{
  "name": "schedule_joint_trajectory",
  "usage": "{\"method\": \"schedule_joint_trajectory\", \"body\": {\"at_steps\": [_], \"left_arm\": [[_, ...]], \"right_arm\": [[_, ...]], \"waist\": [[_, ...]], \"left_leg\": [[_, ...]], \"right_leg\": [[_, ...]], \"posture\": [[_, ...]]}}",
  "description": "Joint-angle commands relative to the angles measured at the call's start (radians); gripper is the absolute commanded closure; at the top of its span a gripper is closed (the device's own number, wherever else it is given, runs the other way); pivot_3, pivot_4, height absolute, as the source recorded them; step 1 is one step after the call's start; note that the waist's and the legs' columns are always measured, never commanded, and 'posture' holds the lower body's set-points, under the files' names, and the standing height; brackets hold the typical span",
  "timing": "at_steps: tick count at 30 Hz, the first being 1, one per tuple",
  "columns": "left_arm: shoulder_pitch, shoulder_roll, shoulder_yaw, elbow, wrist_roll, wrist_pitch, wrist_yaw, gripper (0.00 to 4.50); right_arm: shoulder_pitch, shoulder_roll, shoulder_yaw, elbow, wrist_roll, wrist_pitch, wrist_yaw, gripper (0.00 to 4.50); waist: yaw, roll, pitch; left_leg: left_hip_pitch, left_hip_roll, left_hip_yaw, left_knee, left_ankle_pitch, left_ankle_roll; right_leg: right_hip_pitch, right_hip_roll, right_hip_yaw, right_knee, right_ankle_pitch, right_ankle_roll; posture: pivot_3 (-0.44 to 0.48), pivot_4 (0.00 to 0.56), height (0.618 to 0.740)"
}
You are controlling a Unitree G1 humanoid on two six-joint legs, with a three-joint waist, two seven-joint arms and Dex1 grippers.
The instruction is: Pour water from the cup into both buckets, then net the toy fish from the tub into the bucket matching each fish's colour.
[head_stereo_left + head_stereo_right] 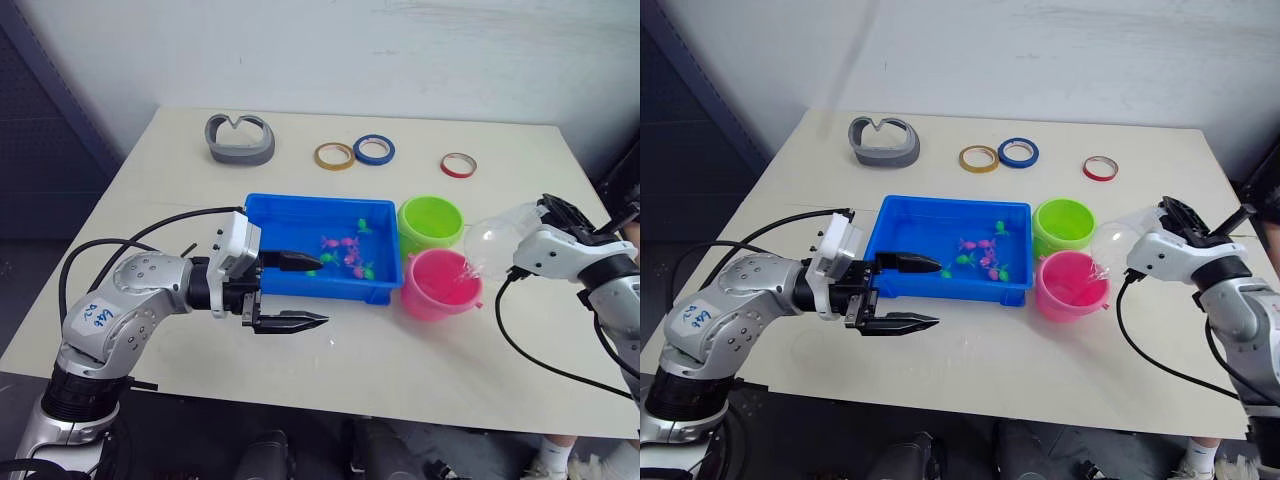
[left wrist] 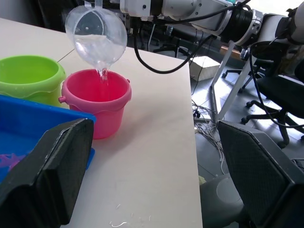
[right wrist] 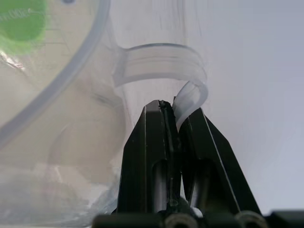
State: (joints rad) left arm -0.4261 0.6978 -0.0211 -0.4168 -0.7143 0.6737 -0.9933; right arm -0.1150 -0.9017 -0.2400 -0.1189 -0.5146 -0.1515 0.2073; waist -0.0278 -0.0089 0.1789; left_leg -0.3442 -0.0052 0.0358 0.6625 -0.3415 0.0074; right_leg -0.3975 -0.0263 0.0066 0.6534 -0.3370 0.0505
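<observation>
Cup [image 2: 96, 40] tipped over pink bucket [image 2: 96, 107], handle clamped in right pincer [image 3: 176, 114]; left pincer [image 1: 305, 292] agape

You have a pale table [image 1: 400, 350] carrying everything. On it, the blue tub [image 1: 290, 215] sits near the middle, with the green bucket [image 1: 430, 222] just beside its right end and the pink bucket [image 1: 438, 285] in front of that one, touching or nearly so. Along the far side lie a grey curved piece [image 1: 240, 139], then a yellow ring [image 1: 334, 155], a blue ring [image 1: 373, 150] and, well apart, a red ring [image 1: 458, 165].
</observation>
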Motion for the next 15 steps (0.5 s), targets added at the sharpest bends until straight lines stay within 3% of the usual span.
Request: {"method": "schedule_joint_trajectory", "body": {"at_steps": [1,8,15], "left_arm": [[0.002,-0.005,0.007,-0.027,0.003,-0.021,0.003,0.00],[-0.004,-0.021,0.017,-0.004,0.014,-0.032,0.008,0.00],[-0.069,-0.081,0.047,0.079,0.048,-0.044,0.111,0.00]], "right_arm": [[-0.023,-0.002,-0.024,-0.013,0.018,-0.010,-0.012,4.37],[-0.027,0.063,-0.056,-0.003,0.159,0.078,0.064,4.37],[-0.092,0.145,-0.109,0.010,0.332,0.289,0.122,4.37]], "waist": [[0.000,0.000,0.000],[0.000,0.000,0.000],[-0.001,0.000,0.000]], "left_leg": [[0.000,0.000,0.000,0.000,0.000,0.000],[0.000,0.000,0.000,0.000,0.000,0.000],[0.000,0.000,0.000,0.001,0.000,0.000]], "right_leg": [[0.000,0.000,0.000,0.000,0.000,0.000],[0.000,0.000,0.000,0.000,0.000,0.000],[0.000,0.000,0.000,0.001,0.000,0.000]], "posture": [[0.000,0.150,0.740],[0.000,0.150,0.740],[0.000,0.150,0.740]]}}
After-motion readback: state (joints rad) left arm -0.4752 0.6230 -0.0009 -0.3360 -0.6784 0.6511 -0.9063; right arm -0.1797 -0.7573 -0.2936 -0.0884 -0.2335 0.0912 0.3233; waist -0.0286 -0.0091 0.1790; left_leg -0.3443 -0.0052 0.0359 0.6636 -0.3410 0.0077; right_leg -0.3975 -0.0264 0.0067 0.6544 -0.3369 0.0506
